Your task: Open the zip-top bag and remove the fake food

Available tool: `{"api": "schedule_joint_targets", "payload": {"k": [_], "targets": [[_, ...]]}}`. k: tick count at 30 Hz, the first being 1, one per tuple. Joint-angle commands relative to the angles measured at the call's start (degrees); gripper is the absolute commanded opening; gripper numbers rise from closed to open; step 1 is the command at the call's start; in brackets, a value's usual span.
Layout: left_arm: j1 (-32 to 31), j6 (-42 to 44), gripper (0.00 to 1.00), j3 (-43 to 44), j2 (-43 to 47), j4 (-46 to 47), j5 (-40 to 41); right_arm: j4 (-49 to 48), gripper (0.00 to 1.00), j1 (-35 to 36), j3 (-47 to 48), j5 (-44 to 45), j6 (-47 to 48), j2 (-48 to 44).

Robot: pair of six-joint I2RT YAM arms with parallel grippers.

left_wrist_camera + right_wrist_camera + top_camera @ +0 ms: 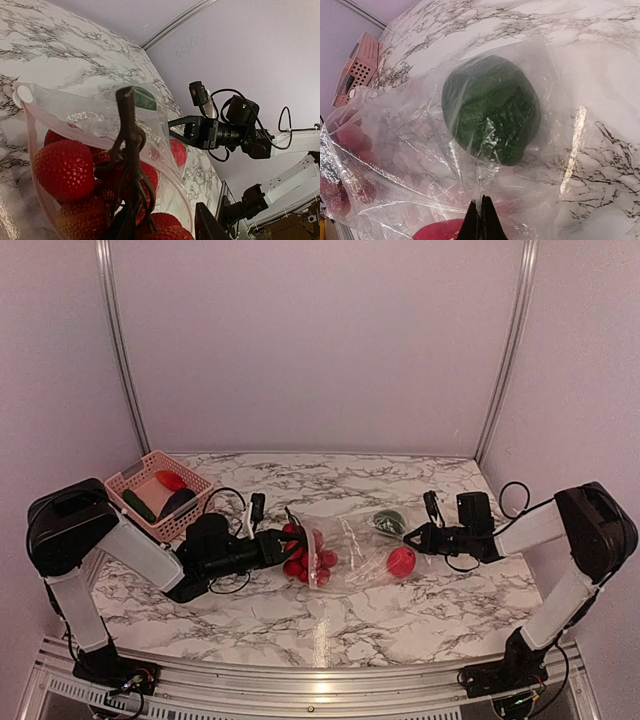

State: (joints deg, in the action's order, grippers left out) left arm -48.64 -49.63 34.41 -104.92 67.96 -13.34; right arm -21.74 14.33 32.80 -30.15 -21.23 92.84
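Zip-top bag [352, 540] lies at mid-tabletop [330, 630], between the two arms. The right claw [481, 220] is pinched tight on a fold of clear film at the bag's right edge, close to a dark green piece of fake food [490, 107] inside the plastic. At the opposite edge, where the whitish zip strip [31, 135] runs, the left claw [283, 543] sits against a cluster of red strawberries [65, 167]; its fingers are partly open. One round red piece [401, 561] lies apart from the cluster, near the right claw. Bare marble lies open in front of and behind the bag. A pink basket [192, 510] stands well apart at the left rear edge.
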Motion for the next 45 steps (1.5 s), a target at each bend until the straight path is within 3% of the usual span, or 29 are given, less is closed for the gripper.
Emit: {"api": "schedule_joint_targets", "payload": {"k": [1, 15, 25, 34, 45], "targets": [[0.1, 4.4, 0.00, -2.7, 7.5, -4.0, 4.4, 1.6, 0.00, -1.0, -0.3, 2.4, -0.6, -1.0], [1.4, 15.5, 0.00, 0.0, 31.8, -32.1, 15.7, 1.5, 0.00, -1.3, -0.5, 1.7, -0.4, -1.5], [15.3, 17.0, 0.00, 2.9, 41.8, -43.7, 19.1, 1.3, 0.00, -1.4, -0.5, 0.8, 0.0, -1.7], [33.9, 19.6, 0.00, 9.6, 38.8, -50.9, 18.6, 1.0, 0.00, -1.4, -0.3, 0.1, 0.1, -1.4], [46.5, 21.0, 0.00, 18.9, 25.5, -53.3, 10.0, 0.8, 0.00, -1.4, -0.2, -0.1, 0.4, -0.8]]}}
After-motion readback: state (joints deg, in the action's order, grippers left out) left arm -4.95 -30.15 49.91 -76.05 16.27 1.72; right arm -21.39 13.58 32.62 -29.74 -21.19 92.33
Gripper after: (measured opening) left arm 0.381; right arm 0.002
